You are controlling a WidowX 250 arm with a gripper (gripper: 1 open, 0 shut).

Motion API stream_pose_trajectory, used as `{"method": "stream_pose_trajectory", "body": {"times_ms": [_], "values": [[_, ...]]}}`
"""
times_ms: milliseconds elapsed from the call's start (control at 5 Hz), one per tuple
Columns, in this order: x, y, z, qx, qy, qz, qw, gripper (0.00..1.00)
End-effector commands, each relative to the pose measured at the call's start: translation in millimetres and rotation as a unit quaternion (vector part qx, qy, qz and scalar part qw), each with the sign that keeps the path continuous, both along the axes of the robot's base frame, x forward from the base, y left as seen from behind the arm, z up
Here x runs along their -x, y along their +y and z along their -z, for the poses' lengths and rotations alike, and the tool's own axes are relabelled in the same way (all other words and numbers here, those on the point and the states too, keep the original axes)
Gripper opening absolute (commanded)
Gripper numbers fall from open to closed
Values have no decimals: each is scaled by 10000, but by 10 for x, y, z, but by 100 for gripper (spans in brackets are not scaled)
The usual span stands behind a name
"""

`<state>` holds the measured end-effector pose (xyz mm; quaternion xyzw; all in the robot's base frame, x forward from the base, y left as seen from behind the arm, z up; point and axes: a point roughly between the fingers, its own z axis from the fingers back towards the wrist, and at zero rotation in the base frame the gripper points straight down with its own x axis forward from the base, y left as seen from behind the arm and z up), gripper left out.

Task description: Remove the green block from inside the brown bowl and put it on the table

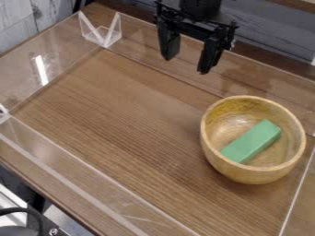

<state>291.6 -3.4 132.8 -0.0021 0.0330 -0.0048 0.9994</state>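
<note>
A small bright green block (253,141) lies flat and slanted inside the light-brown wooden bowl (212,129), which stands on the right part of the wood-grain table (123,120). My black gripper (186,51) hangs above the far side of the table, up and to the left of the bowl, pointing down. Its fingers are spread apart with nothing between them. It touches neither the bowl nor the block.
A clear plastic wall (74,184) runs around the table's edges, with a folded clear corner piece (101,29) at the back left. Bare tabletop stretches left of the bowl and in front of it.
</note>
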Motion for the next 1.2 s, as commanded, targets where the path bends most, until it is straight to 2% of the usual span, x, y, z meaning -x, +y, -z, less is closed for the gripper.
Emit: {"method": "stream_pose_trajectory", "body": {"times_ms": [0, 400, 1000], "values": [[15, -70, 50, 18, 54, 44, 10000, 100], [56, -361, 66, 63, -11, 348, 9994, 100], [88, -618, 116, 119, -22, 657, 9978, 100]]}}
